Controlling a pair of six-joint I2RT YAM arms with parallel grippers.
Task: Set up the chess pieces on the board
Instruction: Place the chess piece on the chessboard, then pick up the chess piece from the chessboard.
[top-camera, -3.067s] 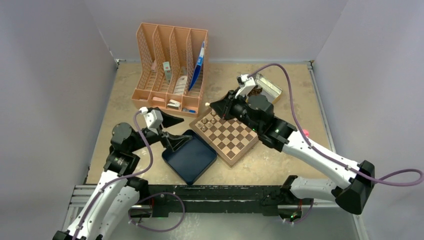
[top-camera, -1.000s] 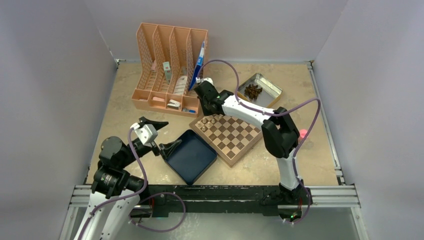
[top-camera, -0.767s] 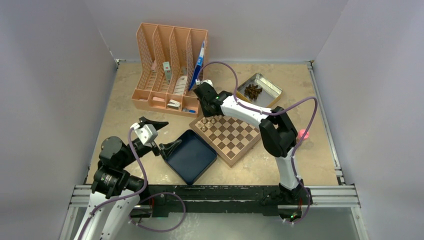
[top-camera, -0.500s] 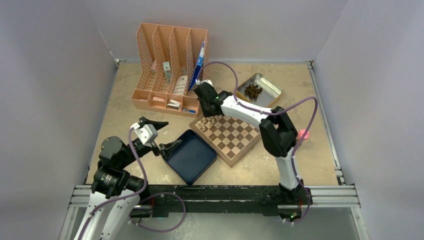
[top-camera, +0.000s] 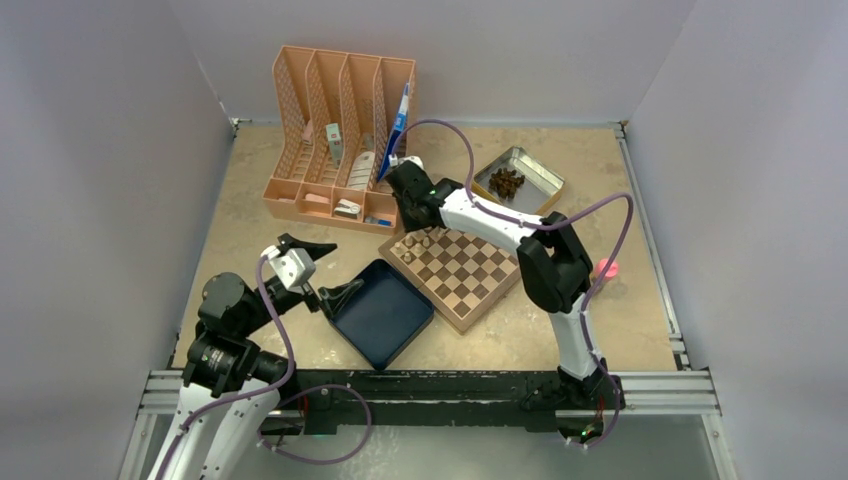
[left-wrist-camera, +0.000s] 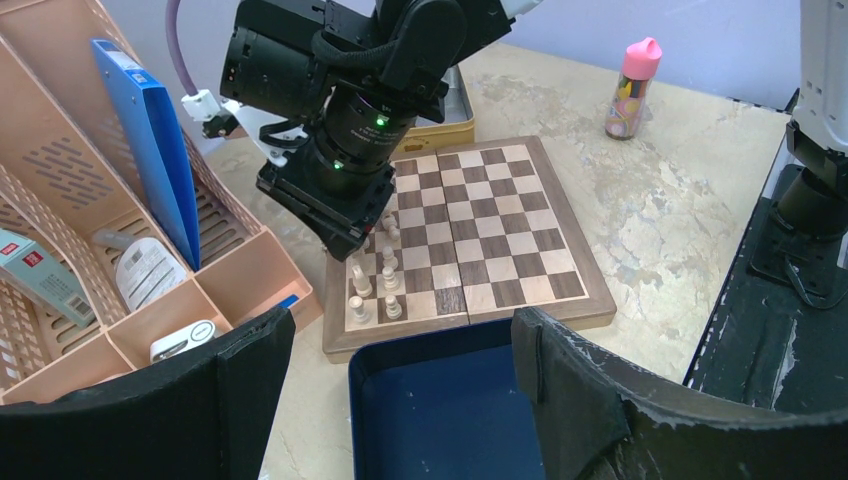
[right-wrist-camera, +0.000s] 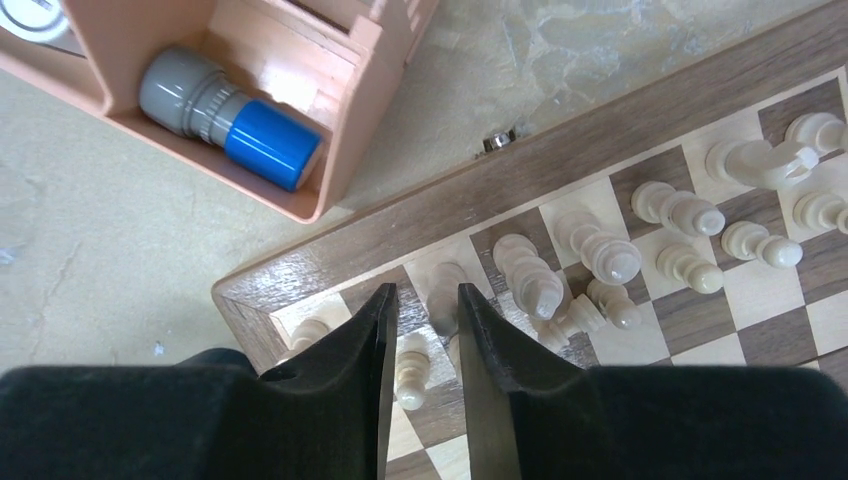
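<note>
Right wrist view: pale chess pieces (right-wrist-camera: 600, 255) stand packed close on the squares at one corner of the board (right-wrist-camera: 560, 160).
Pawn: one small pawn (right-wrist-camera: 412, 368) stands on a square near that corner, in the gap between the right gripper's (right-wrist-camera: 425, 292) fingers.
Right gripper: its fingers are a little apart and straddle the pawn rather than pinching it, probably so the pawn is left upright on its square.
Board: it lies at an angle on the table; most squares are bare, so the set-up looks early.
Left gripper (left-wrist-camera: 400, 325): spread wide and holding nothing, it hangs over the blue tray (left-wrist-camera: 400, 352), likely to leave the right arm room.
Tray: just beside the board's near edge.
Organizer (top-camera: 340, 140): just beside the worked corner, so the right arm has little room there.
</note>
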